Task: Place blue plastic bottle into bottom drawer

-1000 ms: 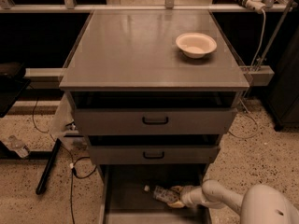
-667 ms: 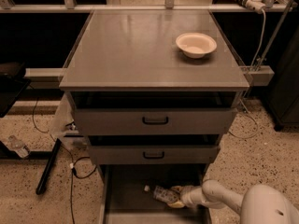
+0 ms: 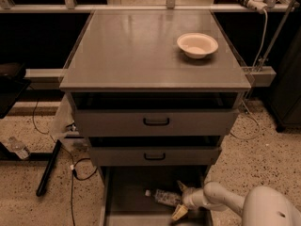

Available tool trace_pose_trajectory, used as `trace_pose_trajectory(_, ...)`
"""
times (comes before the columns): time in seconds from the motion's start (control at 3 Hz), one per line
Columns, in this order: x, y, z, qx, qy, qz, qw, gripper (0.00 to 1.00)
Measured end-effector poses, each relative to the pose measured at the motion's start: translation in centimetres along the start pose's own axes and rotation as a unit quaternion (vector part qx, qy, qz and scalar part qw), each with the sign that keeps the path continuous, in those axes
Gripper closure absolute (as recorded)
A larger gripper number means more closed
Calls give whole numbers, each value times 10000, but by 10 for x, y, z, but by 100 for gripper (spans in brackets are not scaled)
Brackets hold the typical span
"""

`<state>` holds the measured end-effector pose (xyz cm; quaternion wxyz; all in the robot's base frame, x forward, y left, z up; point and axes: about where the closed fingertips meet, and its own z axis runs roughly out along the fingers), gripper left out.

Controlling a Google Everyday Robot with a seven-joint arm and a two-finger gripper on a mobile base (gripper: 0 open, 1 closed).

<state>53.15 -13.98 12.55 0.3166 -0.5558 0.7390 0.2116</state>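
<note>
The blue plastic bottle [image 3: 163, 197] lies on its side on the floor of the open bottom drawer [image 3: 127, 192], white cap pointing left. My gripper [image 3: 180, 200] is low inside the drawer at the bottle's right end. Its fingers are spread open, one above and one below the bottle's base, and do not clamp it. The white arm reaches in from the bottom right.
Two grey drawer fronts with black handles [image 3: 156, 122] sit above the open drawer, both slightly ajar. A white bowl [image 3: 197, 44] stands on the cabinet top [image 3: 141, 46]. A plain clear bottle [image 3: 19, 148] and cables lie on the floor to the left.
The gripper's fingers have spread apart and let go of the bottle. The bottle now rests on the drawer floor, in about the same place.
</note>
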Motion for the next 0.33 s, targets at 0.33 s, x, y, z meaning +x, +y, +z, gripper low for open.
trace_pose_trajectory(0.33, 0, 0, 0, 0, 0, 0, 10000, 0)
